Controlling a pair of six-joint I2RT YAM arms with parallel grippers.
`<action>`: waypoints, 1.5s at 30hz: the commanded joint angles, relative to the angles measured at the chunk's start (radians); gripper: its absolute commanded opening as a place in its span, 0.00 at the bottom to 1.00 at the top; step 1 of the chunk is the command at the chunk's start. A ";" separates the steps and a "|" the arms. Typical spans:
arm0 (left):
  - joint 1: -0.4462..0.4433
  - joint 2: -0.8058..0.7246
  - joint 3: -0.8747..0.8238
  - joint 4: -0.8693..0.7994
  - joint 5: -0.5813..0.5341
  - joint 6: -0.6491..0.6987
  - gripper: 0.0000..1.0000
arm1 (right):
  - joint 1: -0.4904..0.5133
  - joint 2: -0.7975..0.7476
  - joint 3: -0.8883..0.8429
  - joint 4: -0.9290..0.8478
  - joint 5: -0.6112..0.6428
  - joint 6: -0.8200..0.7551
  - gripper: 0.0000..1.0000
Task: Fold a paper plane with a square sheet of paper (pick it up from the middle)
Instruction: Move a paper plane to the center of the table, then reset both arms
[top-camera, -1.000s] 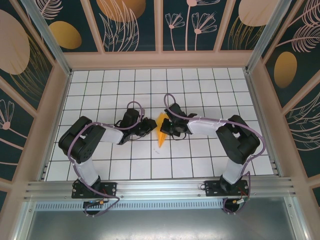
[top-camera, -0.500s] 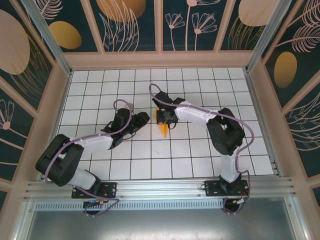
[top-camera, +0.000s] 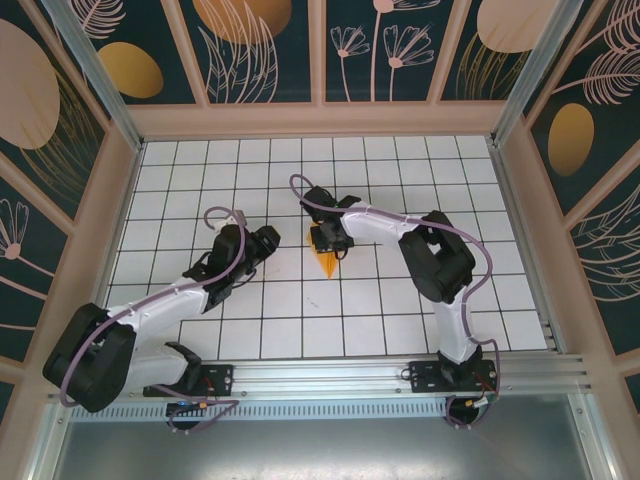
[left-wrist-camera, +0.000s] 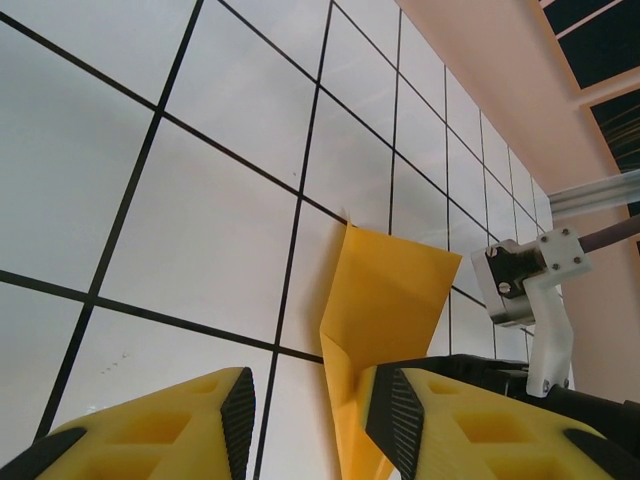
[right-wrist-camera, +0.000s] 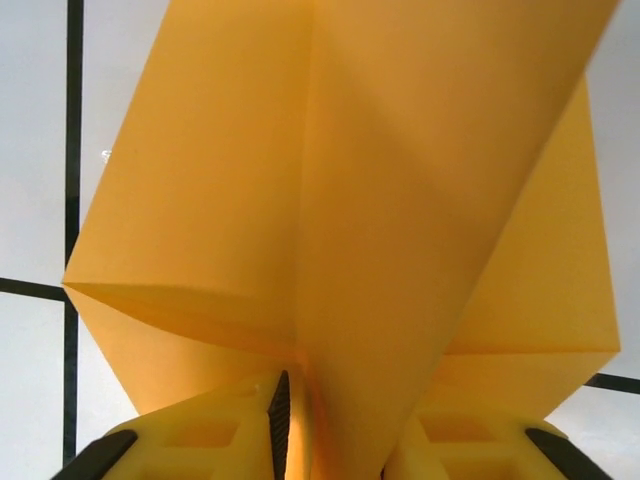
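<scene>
Bare white grid-tiled table (top-camera: 400, 300) surrounds the narrow orange-yellow paper plane (top-camera: 326, 262) (left-wrist-camera: 385, 300) (right-wrist-camera: 340, 180), which sits on the tiles near the middle, narrow end toward the arm bases. The beige frame walls (top-camera: 115, 220) and the aluminium rail (top-camera: 320, 378) are well apart from it, so there is free room on every side.

The right gripper (top-camera: 328, 238) (right-wrist-camera: 345, 415) comes down on the plane's wide far end. Its yellow fingers (right-wrist-camera: 200, 440) stand narrowly apart with the raised centre crease between them. Whether the pads press the paper cannot be told.

The left gripper (top-camera: 268, 240) (left-wrist-camera: 305, 395) hangs well up just left of the plane. Its jaws are partly open over bare tile, with nothing between them. Its finger (left-wrist-camera: 440, 420) on the plane's side is well above the paper's height, and does not touch it.

The right arm (top-camera: 380, 225) runs from the plane to the right and crowds that side. Its pale bracket (left-wrist-camera: 525, 280) shows beyond the paper in the left wrist view. The left arm (top-camera: 170, 300) stretches away toward the near left corner
</scene>
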 joint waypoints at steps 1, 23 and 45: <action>0.006 0.034 0.000 0.005 0.010 0.016 0.44 | 0.007 -0.005 0.022 -0.038 -0.028 0.005 0.32; 0.006 0.120 0.026 0.065 0.087 -0.004 0.45 | 0.045 0.086 0.078 -0.097 0.059 -0.021 0.35; 0.007 -0.069 0.089 -0.136 -0.231 0.219 0.65 | -0.038 -0.446 0.066 -0.027 0.458 -0.112 0.49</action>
